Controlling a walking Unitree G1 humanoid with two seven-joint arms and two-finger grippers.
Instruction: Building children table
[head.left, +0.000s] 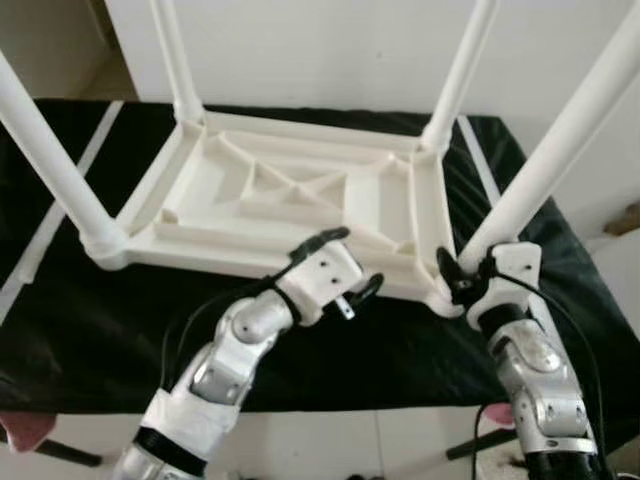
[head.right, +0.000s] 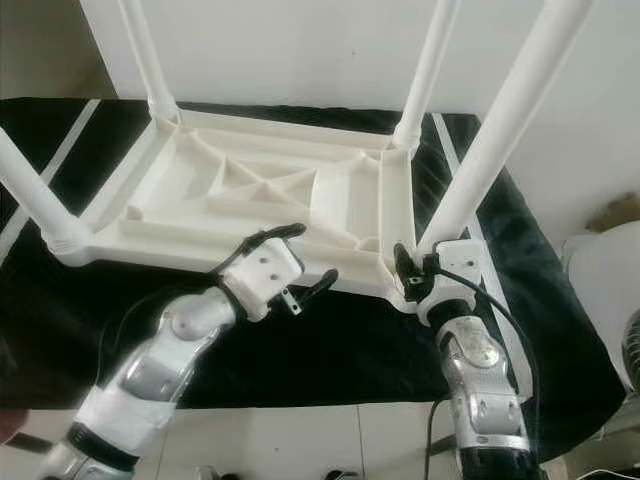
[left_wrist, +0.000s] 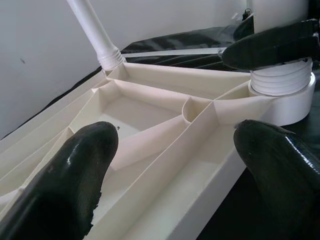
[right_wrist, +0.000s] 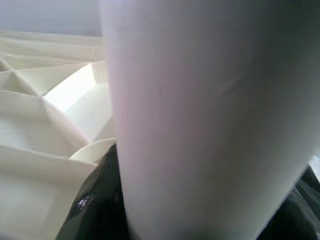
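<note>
**Children's table upside down, right gripper on its near-right leg**

Children's table (head.left: 290, 195) lies upside down on a black cloth (head.left: 90, 330) that covers the work surface, with its ribbed underside up and four white legs standing in the corner sockets. The right gripper (head.left: 468, 275) is at the base of the near-right leg (head.left: 560, 140), just above the socket, and its black fingers are closed around the tube; in the right wrist view the leg stands directly against the fingers. The left gripper (head.left: 335, 265) hovers over the near edge of the tabletop with its fingers spread apart and holding nothing. In the left wrist view one fingertip (left_wrist: 75, 175) is above the ribs, the other is outside the rim.

By my judgement the table is light, hollow moulded plastic, stiff because of the ribs but easy to push over the cloth. The legs are smooth and round, so a grip can slip when the leg is twisted; holding low near the socket looks best, because the long leg acts as a lever higher up. The rim and ribs offer thin, firm edges for the open gripper to steady the top.
</note>
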